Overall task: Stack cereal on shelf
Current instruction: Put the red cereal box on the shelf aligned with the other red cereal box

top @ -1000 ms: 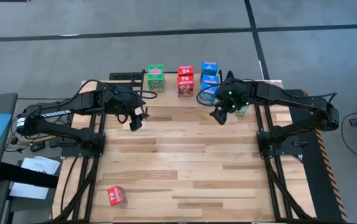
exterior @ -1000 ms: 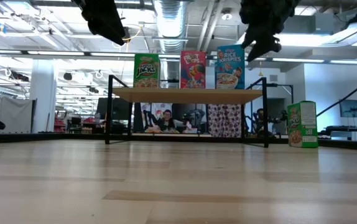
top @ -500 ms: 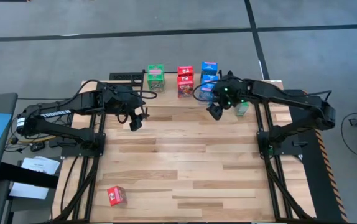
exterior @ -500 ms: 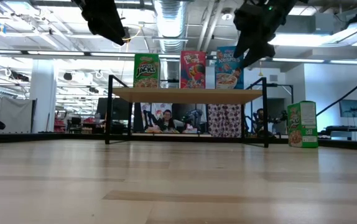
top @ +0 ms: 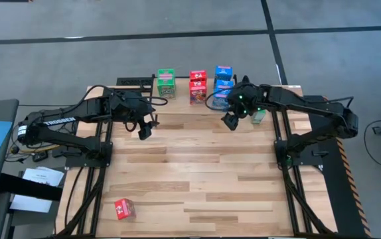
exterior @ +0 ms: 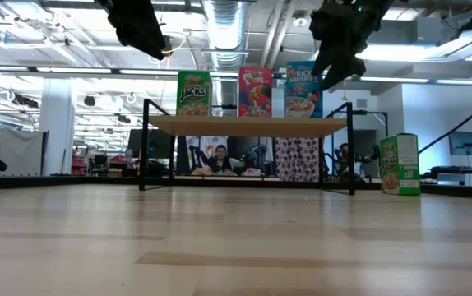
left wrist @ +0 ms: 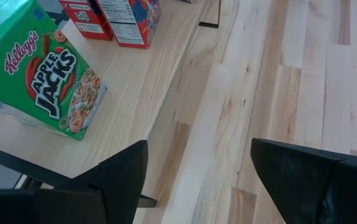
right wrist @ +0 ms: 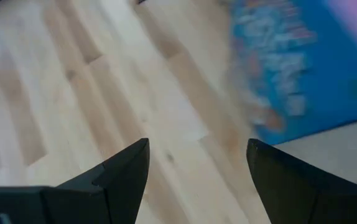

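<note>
The shelf (exterior: 248, 125) stands at the table's far edge. Green (exterior: 193, 93), red (exterior: 255, 91) and blue cereal boxes (exterior: 303, 89) stand upright on its top. In the left wrist view, the green box (left wrist: 38, 74) and red boxes (left wrist: 125, 18) rest on their bases. My left gripper (top: 144, 129) hangs open above the table, in front of the shelf's left end. My right gripper (top: 230, 119) hangs open in front of the blue boxes (right wrist: 303, 68), touching nothing. A green box (exterior: 400, 164) stands on the table right of the shelf. A red box (top: 124, 209) lies near the front left.
The wooden table between the shelf and the near edge holds only the red box at front left. The arms' black frames (top: 94, 159) run along both sides. Beyond the far edge, the low view shows a room with a seated person (exterior: 219, 160).
My right gripper has shifted a little toward the table's left and toward the blue boxes on the shelf, staying open. The left arm has kept still, and no box has moved.
</note>
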`<state>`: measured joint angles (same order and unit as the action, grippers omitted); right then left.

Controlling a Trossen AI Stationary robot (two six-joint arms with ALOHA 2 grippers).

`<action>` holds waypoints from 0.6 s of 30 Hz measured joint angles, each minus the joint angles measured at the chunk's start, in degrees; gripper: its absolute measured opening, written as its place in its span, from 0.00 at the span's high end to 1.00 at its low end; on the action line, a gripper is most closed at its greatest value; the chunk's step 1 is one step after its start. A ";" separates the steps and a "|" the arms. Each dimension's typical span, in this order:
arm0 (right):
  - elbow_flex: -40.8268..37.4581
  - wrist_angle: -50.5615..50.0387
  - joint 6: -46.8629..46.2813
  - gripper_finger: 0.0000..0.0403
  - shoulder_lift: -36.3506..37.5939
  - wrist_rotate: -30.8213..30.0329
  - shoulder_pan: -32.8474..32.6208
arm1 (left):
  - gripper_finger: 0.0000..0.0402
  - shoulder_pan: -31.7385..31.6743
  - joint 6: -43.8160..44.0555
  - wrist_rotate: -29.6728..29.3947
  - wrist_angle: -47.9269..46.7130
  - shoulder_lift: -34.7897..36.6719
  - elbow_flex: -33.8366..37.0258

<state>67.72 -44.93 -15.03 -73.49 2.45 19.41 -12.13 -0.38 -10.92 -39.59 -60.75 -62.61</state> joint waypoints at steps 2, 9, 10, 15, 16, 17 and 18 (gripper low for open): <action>0.00 0.25 0.00 0.27 0.00 0.21 -0.96 | 0.32 -0.02 0.00 0.01 0.00 -0.01 0.00; 0.00 1.68 -0.07 0.27 0.00 0.27 -4.83 | 0.32 0.00 0.00 -0.02 0.00 0.00 0.00; 0.00 1.81 -0.07 0.27 0.00 0.27 -5.36 | 0.32 0.01 0.00 0.01 0.00 0.00 0.00; 0.00 2.88 -0.04 0.27 0.00 0.29 -7.84 | 0.32 -0.02 0.00 0.01 0.00 -0.01 0.00; 0.00 3.47 -0.04 0.27 0.00 0.29 -8.33 | 0.32 0.01 0.00 -0.02 0.00 0.00 0.00; 0.00 4.38 -0.04 0.27 0.00 0.29 -8.80 | 0.32 -0.01 0.00 0.00 0.00 -0.01 0.00; 0.00 5.30 -0.04 0.27 0.00 0.29 -9.36 | 0.32 -0.01 0.00 0.01 0.00 0.00 0.00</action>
<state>67.72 -39.63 -15.07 -73.49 2.74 10.05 -12.14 -0.38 -10.92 -39.59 -60.75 -62.61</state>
